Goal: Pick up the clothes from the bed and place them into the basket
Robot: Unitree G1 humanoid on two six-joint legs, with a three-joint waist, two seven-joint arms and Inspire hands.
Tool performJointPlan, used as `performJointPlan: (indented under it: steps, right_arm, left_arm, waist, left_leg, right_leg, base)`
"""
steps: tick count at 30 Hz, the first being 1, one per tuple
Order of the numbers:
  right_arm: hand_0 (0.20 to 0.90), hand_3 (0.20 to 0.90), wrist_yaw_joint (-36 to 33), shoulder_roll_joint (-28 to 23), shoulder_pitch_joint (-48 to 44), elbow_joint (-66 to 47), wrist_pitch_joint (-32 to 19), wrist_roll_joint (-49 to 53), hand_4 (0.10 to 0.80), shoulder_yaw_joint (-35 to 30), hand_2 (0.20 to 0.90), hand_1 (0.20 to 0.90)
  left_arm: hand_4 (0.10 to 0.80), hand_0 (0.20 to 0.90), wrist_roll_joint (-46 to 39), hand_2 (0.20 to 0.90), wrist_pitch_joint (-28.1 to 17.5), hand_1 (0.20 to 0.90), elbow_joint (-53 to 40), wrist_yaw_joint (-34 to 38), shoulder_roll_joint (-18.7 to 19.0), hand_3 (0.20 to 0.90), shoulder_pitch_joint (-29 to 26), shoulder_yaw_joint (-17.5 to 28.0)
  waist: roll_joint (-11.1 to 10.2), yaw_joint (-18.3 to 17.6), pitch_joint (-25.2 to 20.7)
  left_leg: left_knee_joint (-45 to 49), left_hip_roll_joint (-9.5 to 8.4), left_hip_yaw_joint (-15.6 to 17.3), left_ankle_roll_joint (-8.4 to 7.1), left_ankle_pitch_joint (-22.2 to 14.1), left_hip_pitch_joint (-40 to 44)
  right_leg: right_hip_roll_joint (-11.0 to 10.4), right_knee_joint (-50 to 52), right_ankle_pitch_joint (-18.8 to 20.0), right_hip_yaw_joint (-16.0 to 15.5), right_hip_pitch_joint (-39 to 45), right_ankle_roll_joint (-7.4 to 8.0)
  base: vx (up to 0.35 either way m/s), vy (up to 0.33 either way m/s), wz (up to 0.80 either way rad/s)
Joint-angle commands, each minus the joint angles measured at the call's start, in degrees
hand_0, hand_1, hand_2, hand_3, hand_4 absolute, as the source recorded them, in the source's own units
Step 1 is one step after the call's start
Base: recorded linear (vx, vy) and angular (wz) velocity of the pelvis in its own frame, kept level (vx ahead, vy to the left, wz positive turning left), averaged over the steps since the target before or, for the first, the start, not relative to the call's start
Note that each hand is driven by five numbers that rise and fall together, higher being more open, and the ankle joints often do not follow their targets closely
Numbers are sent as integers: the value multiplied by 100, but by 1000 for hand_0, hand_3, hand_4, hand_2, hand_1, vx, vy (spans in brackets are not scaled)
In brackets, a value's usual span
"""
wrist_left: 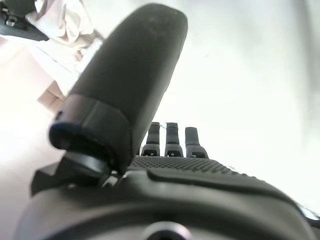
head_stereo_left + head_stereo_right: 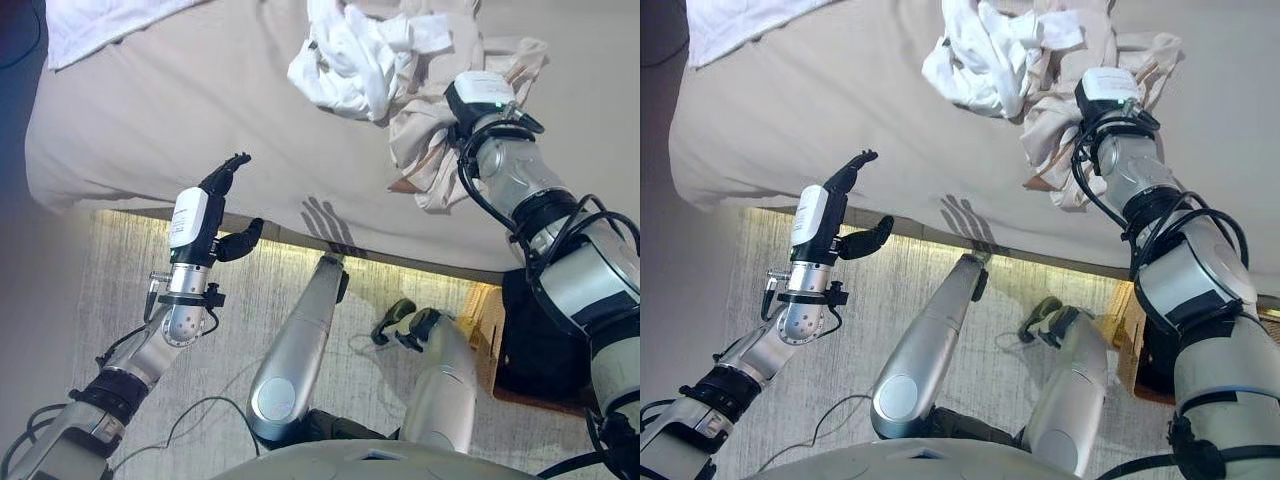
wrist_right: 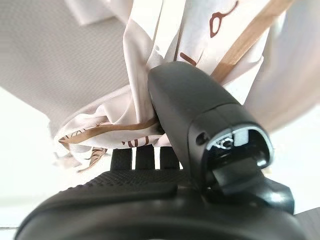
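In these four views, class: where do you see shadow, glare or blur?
Left eye view: the left hand casts a fingered shadow on the bed edge. Left wrist view: washed-out glare, thumb blurred. Right wrist view: the thumb pinching the patterned cloth looks soft.

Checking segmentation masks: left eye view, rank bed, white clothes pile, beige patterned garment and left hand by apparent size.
1. bed, by far the largest.
2. white clothes pile.
3. beige patterned garment, close to the pile and partly hidden by the right hand; order unsure.
4. left hand, though nearer the camera.
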Motion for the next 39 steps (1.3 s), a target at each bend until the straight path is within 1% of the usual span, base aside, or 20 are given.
performJointPlan:
  steps: [1, 4, 5, 6, 10, 11, 13, 17, 21, 25, 26, 27, 28, 30, 35, 39]
  right_arm:
    - [300, 200, -265, -461, -452, -193, -172, 161, 100, 10, 300, 300]
    - [300, 200, -311, -530, -376, -297, -218, 199, 100, -60, 300, 300]
    - [300, 200, -377, -620, -317, -455, -220, 257, 100, -144, 300, 300]
    - [300, 200, -395, -641, -290, -521, -203, 274, 100, -171, 300, 300]
    - [300, 200, -469, -860, -112, -942, -204, 395, 100, -349, 300, 300]
    - [300, 200, -533, -972, -27, -1160, -252, 506, 100, -478, 300, 300]
    - [300, 200, -653, -1084, 68, -1380, -306, 634, 100, -632, 300, 300]
    - [300, 200, -677, -1415, 329, -1988, -519, 914, 100, -1094, 300, 300]
    - [300, 200, -646, -1742, 721, -2458, -604, 1067, 100, -1562, 300, 300]
    - [300, 200, -510, -2008, 1079, -2939, -577, 1324, 100, -2084, 300, 300]
    - [300, 200, -519, -2041, 1128, -2994, -553, 1311, 100, -2151, 300, 300]
    - [300, 200, -498, -2174, 1201, -3084, -572, 1318, 100, -2285, 300, 300]
    - [300, 200, -499, -2185, 1232, -3103, -566, 1313, 100, -2315, 300, 300]
    - [300, 200, -541, -2377, 1380, -3279, -494, 1287, 100, -2564, 300, 300]
    - [300, 200, -669, -2763, 1587, -3484, -300, 1347, 100, -2968, 300, 300]
    - [300, 200, -646, -3045, 1849, -3589, -274, 1393, 100, -3328, 300, 300]
  left_arm:
    - [800, 900, -187, 900, -242, 900, -328, 188, -14, 900, -82, 143]
    - [800, 900, -169, 900, -226, 900, -285, 129, -30, 900, -64, 195]
    - [800, 900, -143, 900, -259, 900, -223, 125, -36, 900, -47, 230]
    - [800, 900, -132, 900, -259, 900, -219, 122, -35, 900, -41, 243]
    - [800, 900, -135, 900, -216, 900, -122, 83, -67, 900, -30, 326]
    - [800, 900, -119, 900, -165, 900, -85, 57, -96, 900, -44, 350]
    - [800, 900, -109, 900, -112, 900, -25, 18, -111, 900, -59, 376]
    - [800, 900, -134, 900, 85, 900, 198, -93, -153, 900, 21, 491]
    - [800, 900, -180, 900, 254, 900, 495, -182, -243, 900, 85, 581]
    - [800, 900, -216, 900, 193, 900, 876, -379, -402, 900, 226, 676]
    - [800, 900, -190, 900, 152, 900, 906, -418, -406, 900, 246, 682]
    - [800, 900, -153, 900, 118, 900, 977, -470, -421, 900, 272, 671]
    - [800, 900, -146, 900, 115, 900, 982, -476, -417, 900, 271, 661]
    - [800, 900, -161, 900, 80, 900, 1062, -581, -415, 900, 293, 650]
    - [800, 900, -197, 900, -42, 900, 1275, -677, -411, 900, 283, 641]
    - [800, 900, -139, 900, -151, 900, 1459, -673, -458, 900, 258, 652]
  waist:
    - [92, -153, -287]
    - [56, -222, -287]
    - [28, -289, -287]
    - [23, -308, -294]
    - [-95, -480, -607]
    - [-153, -571, -755]
    - [-215, -670, -906]
    - [-365, -909, -1341]
    - [-493, -1113, -1752]
    - [-608, -1354, -2112]
    - [-621, -1370, -2150]
    - [-638, -1457, -2273]
    - [-642, -1448, -2282]
    - [-667, -1591, -2439]
    - [-697, -1795, -2624]
    - [-741, -1961, -2702]
  left_leg:
    - [180, -95, 389, 397, -826, 732]
    - [-180, -24, 441, 367, -741, 1172]
    - [-487, 33, 481, 326, -652, 1514]
    - [-589, 50, 493, 316, -621, 1620]
    - [-1296, 182, 531, 259, -449, 2174]
    - [-1558, 207, 515, 240, -384, 2389]
    - [-1794, 243, 537, 238, -340, 2621]
    - [-2316, 336, 700, 187, -256, 3115]
    - [-2782, 405, 838, 145, -131, 3479]
    - [-3206, 507, 1012, 87, -32, 3809]
    - [-3265, 515, 1036, 82, -14, 3854]
    - [-3434, 540, 1090, 59, 20, 3950]
    - [-3467, 542, 1102, 57, 32, 3974]
    - [-3732, 580, 1205, 27, 80, 4123]
    - [-4041, 615, 1345, 12, 121, 4322]
    - [-4107, 648, 1481, 10, 92, 4421]
  right_leg:
    - [384, -885, 1108, -201, 457, 62]
    - [421, -1227, 1198, -176, 857, 85]
    - [465, -1549, 1298, -142, 1176, 114]
    - [481, -1646, 1327, -135, 1273, 123]
    - [613, -2405, 1533, -14, 1760, 219]
    - [707, -2751, 1619, 77, 1971, 255]
    - [800, -3064, 1693, 146, 2183, 283]
    - [971, -3760, 1854, 263, 2659, 358]
    - [1077, -4237, 2009, 369, 2975, 443]
    - [1133, -4646, 2194, 523, 3178, 536]
    - [1140, -4697, 2224, 542, 3203, 549]
    - [1149, -4834, 2292, 600, 3260, 597]
    - [1153, -4861, 2306, 608, 3276, 600]
    - [1162, -5060, 2404, 699, 3344, 684]
    - [1209, -5246, 2487, 887, 3388, 780]
    - [1219, -5337, 2547, 1036, 3400, 834]
  base:
    - [56, 0, -15]
    - [36, 2, -15]
    - [31, 3, -24]
    - [46, 1, -20]
    - [53, -1, -21]
    - [44, -6, -23]
    - [42, -8, -28]
    - [84, -11, -28]
    - [110, -64, -24]
    - [76, -42, -17]
    - [81, -16, -20]
    - [50, -7, -30]
    - [61, -4, -30]
    - [39, 4, -23]
    - [25, 19, -21]
    - [23, 19, -17]
